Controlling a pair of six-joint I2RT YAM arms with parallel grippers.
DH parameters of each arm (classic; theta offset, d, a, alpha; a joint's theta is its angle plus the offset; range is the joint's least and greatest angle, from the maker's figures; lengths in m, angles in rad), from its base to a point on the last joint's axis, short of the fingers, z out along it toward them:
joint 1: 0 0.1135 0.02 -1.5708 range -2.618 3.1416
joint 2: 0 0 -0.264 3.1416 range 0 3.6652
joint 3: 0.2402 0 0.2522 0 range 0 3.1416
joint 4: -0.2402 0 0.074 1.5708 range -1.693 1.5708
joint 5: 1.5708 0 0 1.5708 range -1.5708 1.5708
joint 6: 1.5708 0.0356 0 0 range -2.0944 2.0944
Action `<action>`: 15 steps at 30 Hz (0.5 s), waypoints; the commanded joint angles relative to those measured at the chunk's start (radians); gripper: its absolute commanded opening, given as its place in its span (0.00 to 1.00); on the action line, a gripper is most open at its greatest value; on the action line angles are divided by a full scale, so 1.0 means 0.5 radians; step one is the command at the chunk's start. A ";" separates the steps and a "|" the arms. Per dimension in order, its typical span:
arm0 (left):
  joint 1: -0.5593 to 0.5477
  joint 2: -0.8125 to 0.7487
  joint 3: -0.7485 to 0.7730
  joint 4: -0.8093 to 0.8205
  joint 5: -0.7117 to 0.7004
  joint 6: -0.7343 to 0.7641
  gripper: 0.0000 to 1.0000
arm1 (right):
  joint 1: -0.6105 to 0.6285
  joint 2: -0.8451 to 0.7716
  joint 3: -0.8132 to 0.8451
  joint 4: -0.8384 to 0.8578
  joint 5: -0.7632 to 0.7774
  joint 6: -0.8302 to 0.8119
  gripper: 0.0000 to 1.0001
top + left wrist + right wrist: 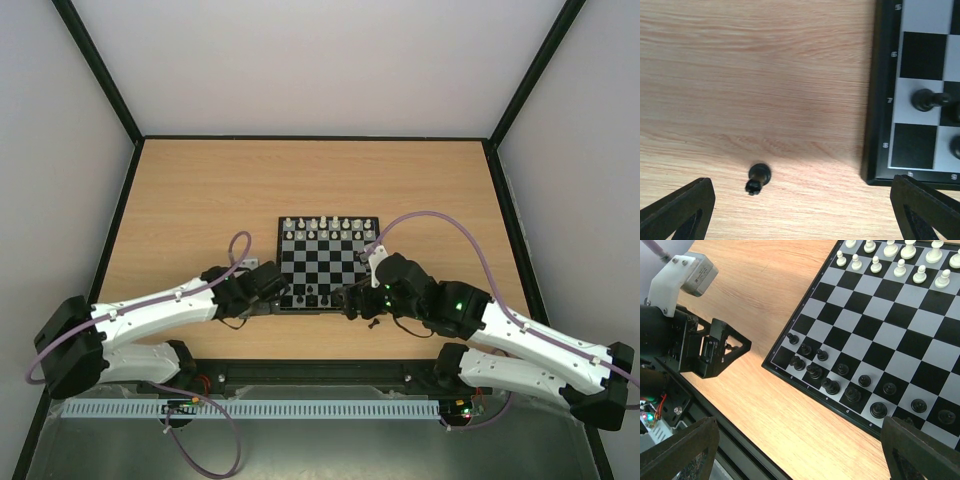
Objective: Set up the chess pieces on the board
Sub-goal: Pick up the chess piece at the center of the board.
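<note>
The board (328,262) lies mid-table, with white chess pieces (330,224) on its far rows and black chess pieces (312,297) on its near rows. My left gripper (270,288) is open and empty at the board's near left corner. In the left wrist view the gripper (801,192) hovers over bare table, and one black piece (758,178) sits off the board (875,100) near the left finger. My right gripper (356,300) is open and empty at the near edge. In the right wrist view it (799,440) is above the table beside the black rows (840,382).
A small dark piece-like object (373,322) lies on the table just near of my right gripper. The left gripper's body (715,347) shows in the right wrist view, close to the board's corner. A black rail (320,375) runs along the table's near edge.
</note>
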 commanded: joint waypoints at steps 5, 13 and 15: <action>0.155 -0.087 -0.250 0.113 0.042 -0.072 0.99 | -0.008 -0.019 0.011 -0.011 -0.068 -0.035 0.89; 0.215 -0.074 -0.355 0.211 0.103 -0.071 0.89 | -0.009 -0.035 0.011 0.003 -0.111 -0.047 0.89; 0.217 -0.066 -0.362 0.221 0.117 -0.064 0.78 | -0.008 -0.034 0.011 0.003 -0.119 -0.047 0.89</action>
